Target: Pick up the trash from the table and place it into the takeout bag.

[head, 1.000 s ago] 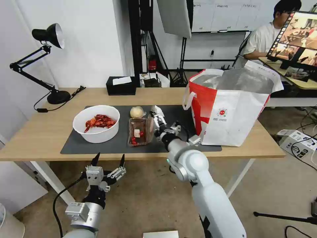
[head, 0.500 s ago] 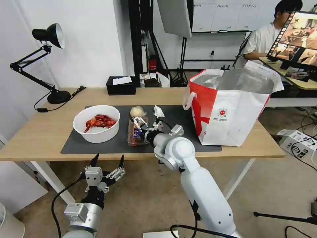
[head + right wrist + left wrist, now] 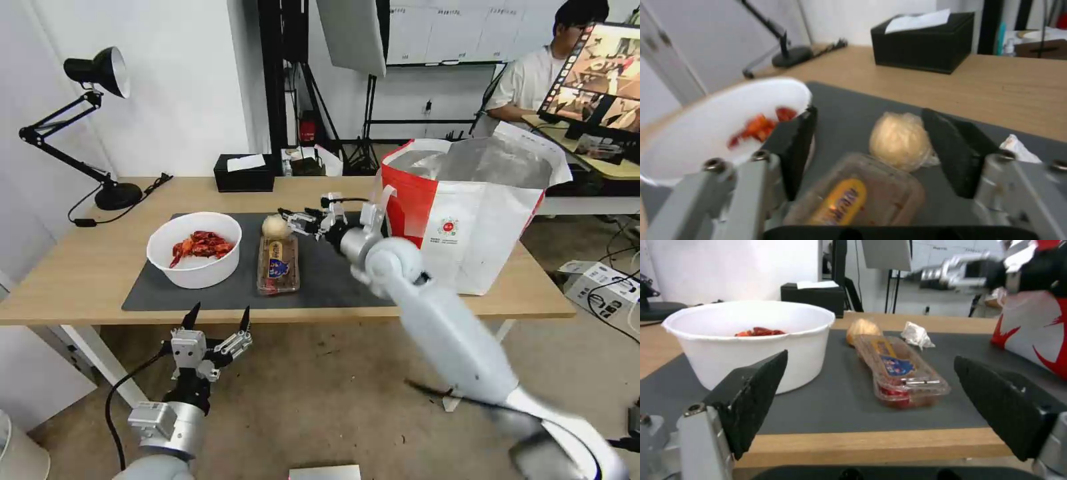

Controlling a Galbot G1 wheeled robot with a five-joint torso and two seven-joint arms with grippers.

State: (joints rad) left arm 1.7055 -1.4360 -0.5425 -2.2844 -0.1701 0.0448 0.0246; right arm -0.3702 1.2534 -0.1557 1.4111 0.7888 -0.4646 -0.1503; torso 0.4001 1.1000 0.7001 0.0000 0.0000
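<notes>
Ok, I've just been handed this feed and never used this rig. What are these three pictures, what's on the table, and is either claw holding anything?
It is a wheeled robot with two arms, each ending in a two-fingered claw. The wide picture comes from its head, looking down at the table. The other two come from cameras on each wrist, looking out between that claw's dark fingers.

On the grey mat lie a white bowl of red shells, a clear food tray, a beige lump and a crumpled tissue. The takeout bag stands open at the right end.

The right claw is open above the mat beside the lump, holding nothing. The left claw waits open and empty below the table's front edge.
</notes>
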